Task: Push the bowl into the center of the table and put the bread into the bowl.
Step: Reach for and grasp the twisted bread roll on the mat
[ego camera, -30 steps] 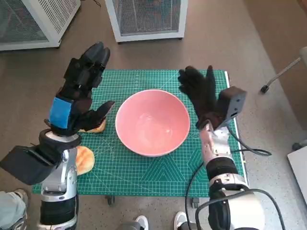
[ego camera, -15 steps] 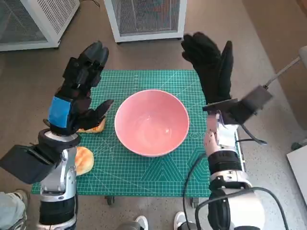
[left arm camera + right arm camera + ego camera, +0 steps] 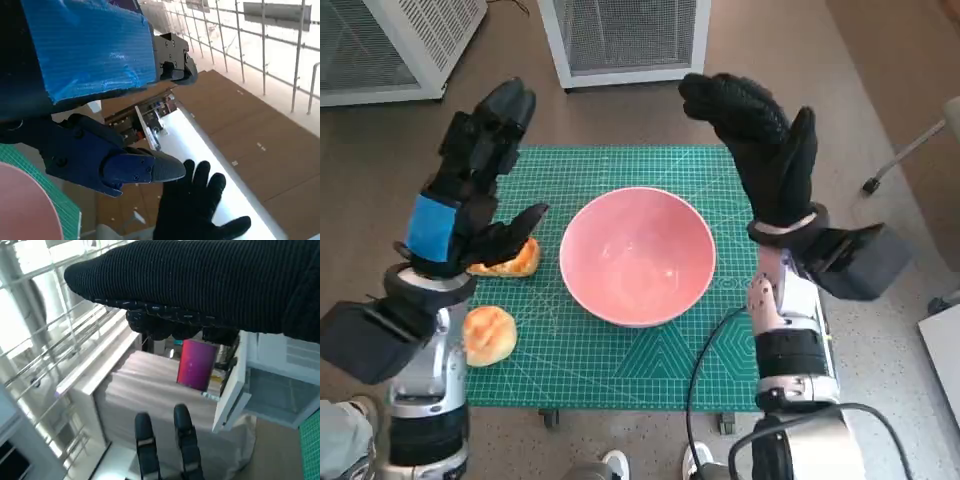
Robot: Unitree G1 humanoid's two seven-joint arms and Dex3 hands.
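The left hand (image 3: pixel 470 190) is raised with fingers spread, nothing held; one bread (image 3: pixel 508 258) lies just below its thumb, another (image 3: pixel 488 333) nearer the forearm. The bowl (image 3: pixel 637 255) sits mid-mat, between both hands. The right hand (image 3: pixel 760 150) is lifted, spread, empty. A bread should be grasped from above, gently.

pink bowl (image 3: pixel 637 255) on a green mat (image 3: pixel 610 340) with pale grid lines, golden-brown bread (image 3: pixel 488 334) at about 8 o'clock of it. left hand (image 3: pixel 470 190) black with blue tape, right hand (image 3: pixel 760 150) black knit.
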